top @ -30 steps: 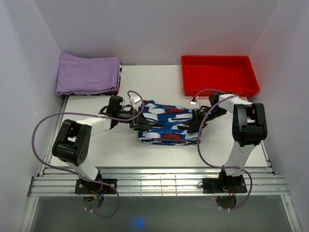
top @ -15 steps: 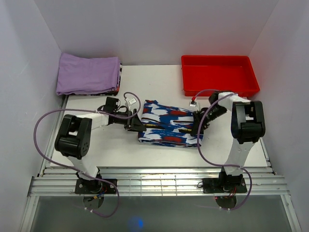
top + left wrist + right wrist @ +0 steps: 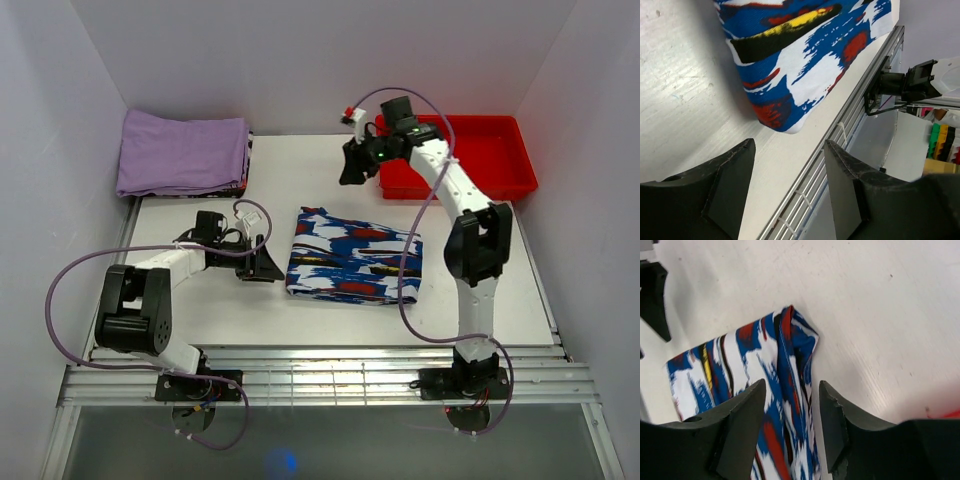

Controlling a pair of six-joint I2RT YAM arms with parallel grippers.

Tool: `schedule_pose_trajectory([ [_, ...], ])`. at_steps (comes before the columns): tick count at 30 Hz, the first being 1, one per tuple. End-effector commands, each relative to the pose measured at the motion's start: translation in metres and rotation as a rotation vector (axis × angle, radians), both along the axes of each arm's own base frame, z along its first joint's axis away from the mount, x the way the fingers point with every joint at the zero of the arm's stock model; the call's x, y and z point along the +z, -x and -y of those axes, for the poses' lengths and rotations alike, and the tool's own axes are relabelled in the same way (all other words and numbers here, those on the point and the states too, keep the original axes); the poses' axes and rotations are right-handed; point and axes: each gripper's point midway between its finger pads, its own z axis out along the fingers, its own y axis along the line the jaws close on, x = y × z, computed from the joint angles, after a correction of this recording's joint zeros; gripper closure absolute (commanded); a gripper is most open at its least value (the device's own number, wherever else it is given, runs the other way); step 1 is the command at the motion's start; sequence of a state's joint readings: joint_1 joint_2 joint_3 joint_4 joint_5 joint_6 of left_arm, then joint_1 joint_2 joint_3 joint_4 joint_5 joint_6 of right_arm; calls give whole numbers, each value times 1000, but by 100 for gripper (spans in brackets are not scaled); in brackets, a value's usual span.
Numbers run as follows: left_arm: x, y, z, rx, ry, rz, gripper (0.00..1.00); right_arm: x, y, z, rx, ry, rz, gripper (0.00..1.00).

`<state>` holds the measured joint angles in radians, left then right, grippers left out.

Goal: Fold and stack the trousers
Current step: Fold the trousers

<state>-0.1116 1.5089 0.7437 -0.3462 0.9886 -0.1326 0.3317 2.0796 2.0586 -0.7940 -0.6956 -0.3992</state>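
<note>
The trousers [image 3: 350, 265] lie folded into a flat rectangle in the middle of the white table, blue, white, red and black in print. My left gripper [image 3: 266, 265] hovers low over the table just left of them, open and empty; in the left wrist view the trousers' rounded fold [image 3: 800, 60] lies a little ahead of the left gripper [image 3: 788, 145]. My right gripper [image 3: 352, 166] hangs high over the table's back, near the red tray, open and holding nothing. From there the right wrist view looks down on the trousers' corner [image 3: 750, 365] between the fingers [image 3: 740, 425].
A folded lilac cloth [image 3: 185, 152] sits at the back left corner. An empty red tray [image 3: 455, 155] stands at the back right. Metal rails [image 3: 330, 375] run along the table's near edge, close to the left gripper [image 3: 850, 145]. Walls close in on three sides.
Both grippers have let go of the trousers' ends. The right arm has risen and swung back toward the red tray. The left gripper has drawn back to the left.
</note>
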Motion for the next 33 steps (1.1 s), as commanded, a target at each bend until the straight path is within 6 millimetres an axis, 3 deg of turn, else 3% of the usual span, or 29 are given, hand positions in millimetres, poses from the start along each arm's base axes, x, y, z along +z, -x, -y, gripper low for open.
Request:
schedule_pose_trajectory([
  [1,-1,2,2,7,14,-21,32,-29,-22,-49,-33,68,74,47],
  [2,-4,2,1,13,6,-24,32,-37,-22,-70,-4,74,113,46],
  [5,-10,3,2,22,4,-41,31,-59,-29,-100,9,122,184,41],
  [7,-11,2,4,22,25,-48,30,-66,-34,-110,0,140,215,40],
  [11,-19,7,7,20,39,-94,30,-97,-24,-134,48,155,211,41],
  [16,-23,10,14,4,56,-120,30,-130,-13,-135,87,192,168,51],
  [21,-22,9,25,-11,76,-104,30,-136,-11,-132,89,210,160,76],
  [24,-25,7,32,-13,69,-93,31,-130,-11,-132,90,205,171,83],
  [28,-30,9,43,-31,58,-111,44,-126,-13,-132,88,205,183,92],
  [31,-41,10,46,-29,30,-131,71,-122,-13,-132,84,196,189,92],
  [32,-43,11,46,-38,23,-132,91,-122,-14,-131,79,196,191,92],
  [33,-46,12,43,-32,1,-147,100,-118,-19,-131,65,193,212,92],
])
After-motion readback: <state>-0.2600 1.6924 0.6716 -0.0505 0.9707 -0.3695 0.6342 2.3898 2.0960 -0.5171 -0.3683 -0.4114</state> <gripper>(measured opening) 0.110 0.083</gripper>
